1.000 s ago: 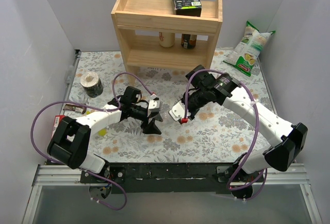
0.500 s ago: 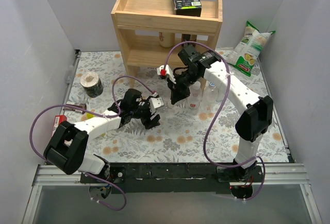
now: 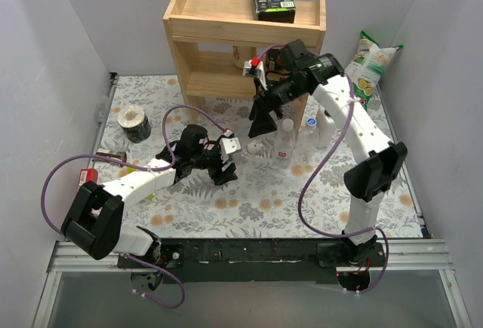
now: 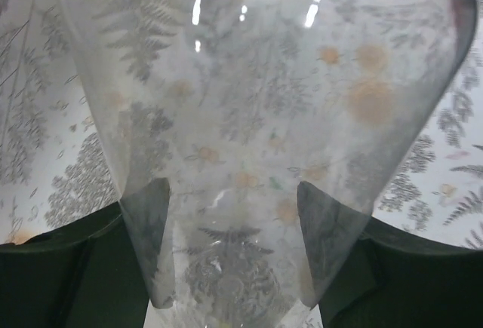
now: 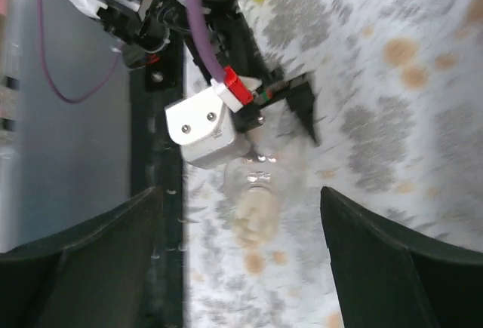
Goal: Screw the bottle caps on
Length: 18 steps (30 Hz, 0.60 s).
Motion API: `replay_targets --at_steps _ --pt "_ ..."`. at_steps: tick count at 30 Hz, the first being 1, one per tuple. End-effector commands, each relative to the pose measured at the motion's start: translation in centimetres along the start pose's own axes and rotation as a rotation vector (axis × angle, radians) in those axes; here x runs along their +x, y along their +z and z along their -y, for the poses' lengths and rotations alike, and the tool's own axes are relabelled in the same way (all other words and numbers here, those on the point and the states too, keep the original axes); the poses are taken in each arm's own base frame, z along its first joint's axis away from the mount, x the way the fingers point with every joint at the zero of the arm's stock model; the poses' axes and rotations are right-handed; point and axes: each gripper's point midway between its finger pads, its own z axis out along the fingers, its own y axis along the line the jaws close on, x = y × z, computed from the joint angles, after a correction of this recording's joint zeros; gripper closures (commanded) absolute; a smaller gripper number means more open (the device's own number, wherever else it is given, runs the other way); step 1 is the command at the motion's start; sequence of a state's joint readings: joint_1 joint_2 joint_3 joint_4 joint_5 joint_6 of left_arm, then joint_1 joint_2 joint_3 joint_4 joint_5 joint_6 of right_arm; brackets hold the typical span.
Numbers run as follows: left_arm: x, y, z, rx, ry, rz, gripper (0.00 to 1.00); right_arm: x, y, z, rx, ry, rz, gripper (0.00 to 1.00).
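Clear bottle (image 4: 256, 117), clamped by left gripper (image 4: 234, 298), is best held steady. Right gripper (image 5: 238, 192), at 1–2 o'clock overhead, fingers apart, empty.

Bottle (image 4: 264, 102): clear plastic, glossy, smooth, bright glints.
Shelf (image 3: 226, 17) at 12 o'clock: pale bare wood, matt.
Table cover (image 3: 302, 192): flower print, matt.
Snack bag (image 3: 367, 68) at 2 o'clock: shiny crinkled film.
Arm shell (image 3: 136, 181): white smooth plastic.
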<state>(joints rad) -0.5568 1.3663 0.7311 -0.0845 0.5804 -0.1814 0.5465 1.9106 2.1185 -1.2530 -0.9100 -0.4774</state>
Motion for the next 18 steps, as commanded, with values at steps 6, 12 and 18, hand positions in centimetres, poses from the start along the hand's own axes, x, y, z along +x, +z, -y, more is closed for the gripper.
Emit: replay_targets --at_steps 6,12,18 --pt "-2.1 -2.1 5.4 0.312 0.065 0.045 1.0 4.6 -3.9 -6.1 0.05 -0.888 -0.036 0.11" --pt "-3.0 -2.4 5.2 0.338 0.124 0.036 1.0 5.9 -3.1 -6.1 0.111 -1.107 -0.054 0.11" --pt "-3.5 -2.4 5.1 0.361 0.163 0.034 1.0 5.5 -1.4 -6.0 0.108 -1.141 -0.045 0.13"
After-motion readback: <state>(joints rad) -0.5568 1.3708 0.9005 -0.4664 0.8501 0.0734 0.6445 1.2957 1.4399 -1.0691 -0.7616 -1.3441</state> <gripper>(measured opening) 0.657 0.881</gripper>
